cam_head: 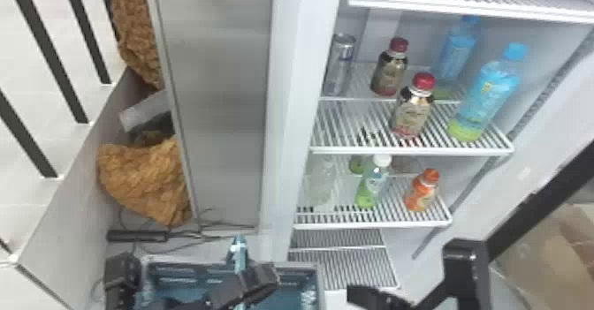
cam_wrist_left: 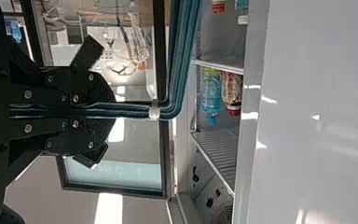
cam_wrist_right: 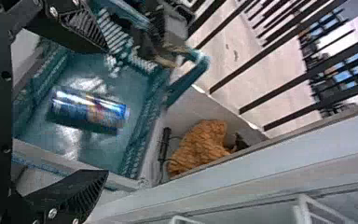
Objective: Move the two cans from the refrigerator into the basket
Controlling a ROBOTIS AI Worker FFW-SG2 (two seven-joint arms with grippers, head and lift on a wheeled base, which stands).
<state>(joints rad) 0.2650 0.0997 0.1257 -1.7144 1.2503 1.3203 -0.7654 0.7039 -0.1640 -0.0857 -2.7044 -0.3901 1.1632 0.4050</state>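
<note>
Standing on the refrigerator shelf, the silver can is judged rigid, modestly heavy if full, slippery and dentable; take it squarely round mid-body. The blue can lies sideways inside the basket. Right gripper fingers are spread; left gripper fingers pinch the basket handle.
</note>
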